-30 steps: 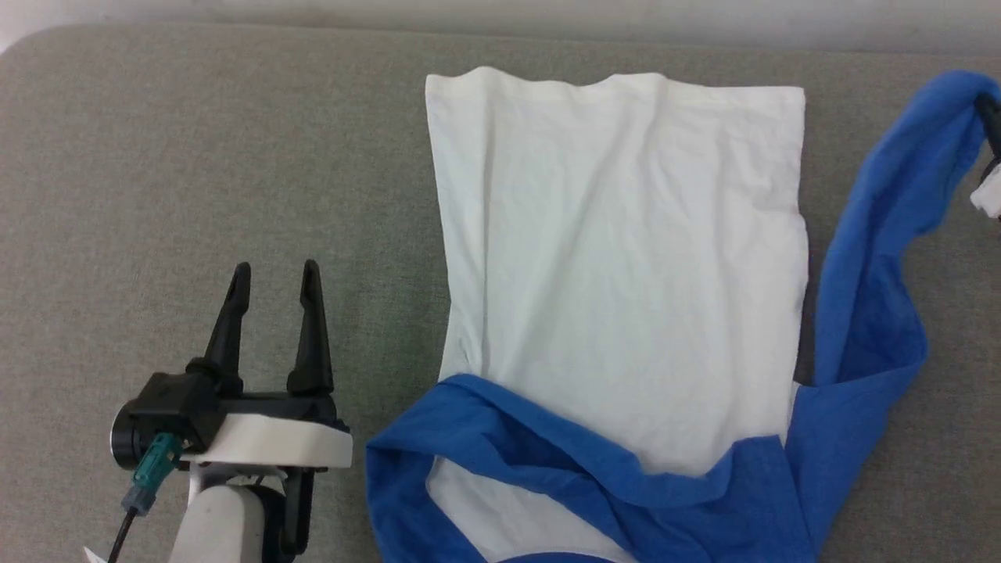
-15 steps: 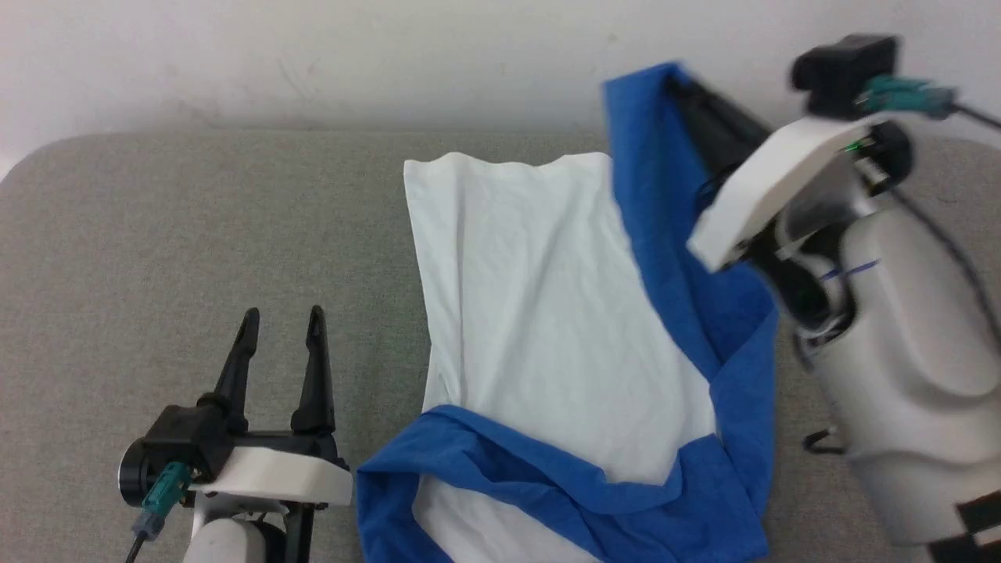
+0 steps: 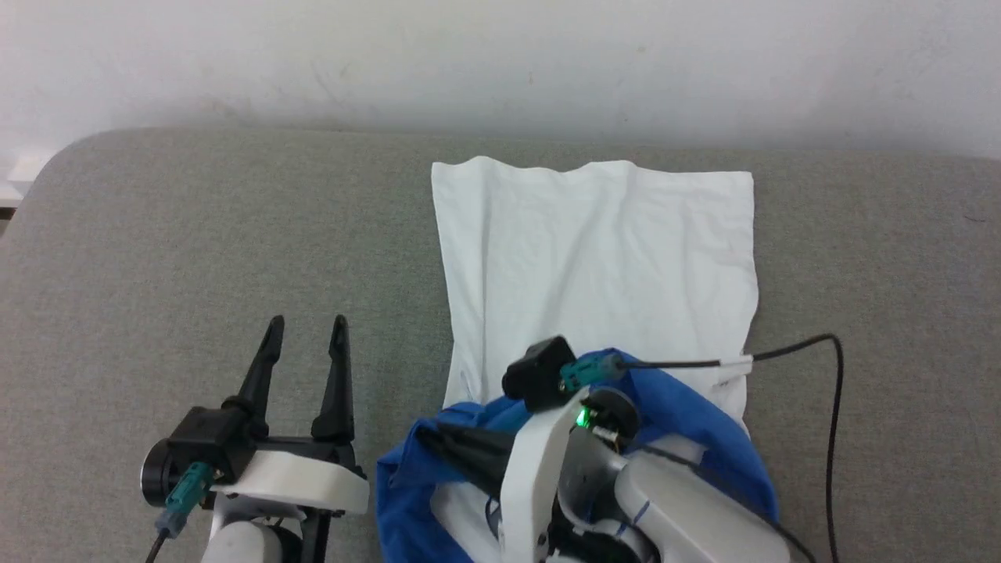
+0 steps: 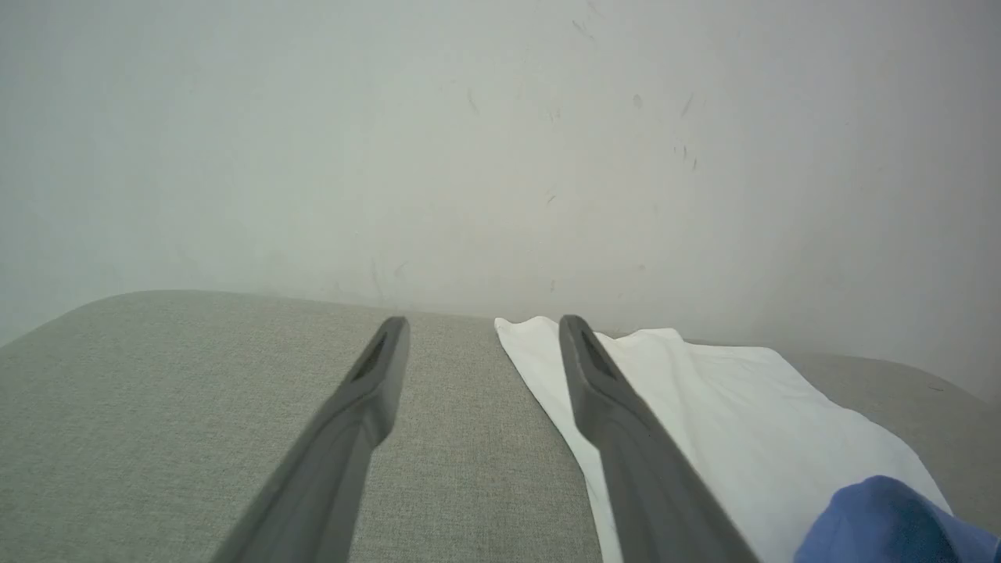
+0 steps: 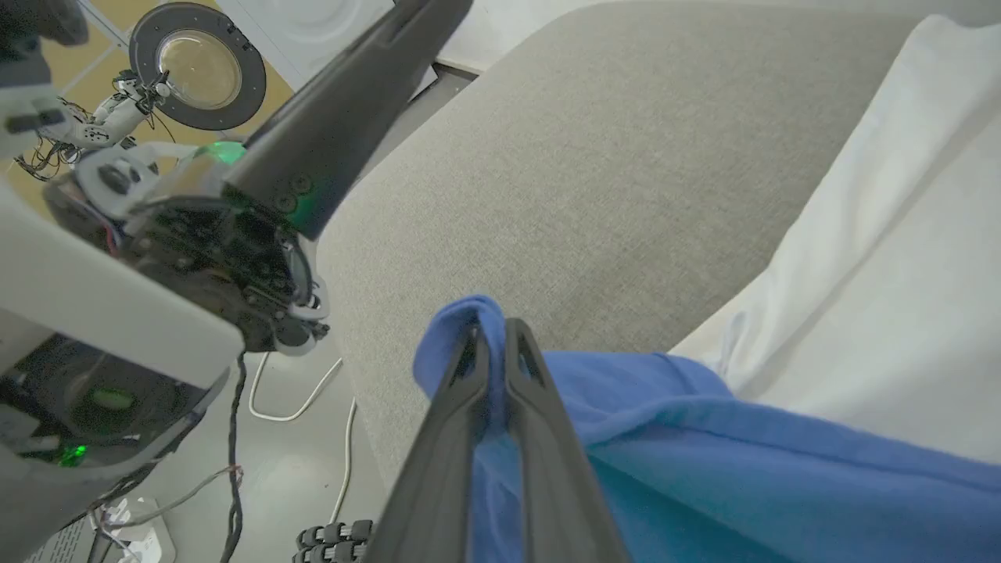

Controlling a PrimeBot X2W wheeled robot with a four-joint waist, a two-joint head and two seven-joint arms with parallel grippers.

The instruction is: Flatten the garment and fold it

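Right hand (image 5: pixel 494 335) pinches the garment (image 3: pixel 594 250); left hand (image 3: pixel 305 322) spread.

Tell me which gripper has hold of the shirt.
The right gripper: its jaws are shut on a blue fold of the shirt. The left gripper stands open beside the shirt, over grey cushion, touching no cloth.

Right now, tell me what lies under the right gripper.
The right gripper is shut on a blue fold of the garment; more blue cloth lies bunched beneath, over the white body. The arm hides the garment's near end.
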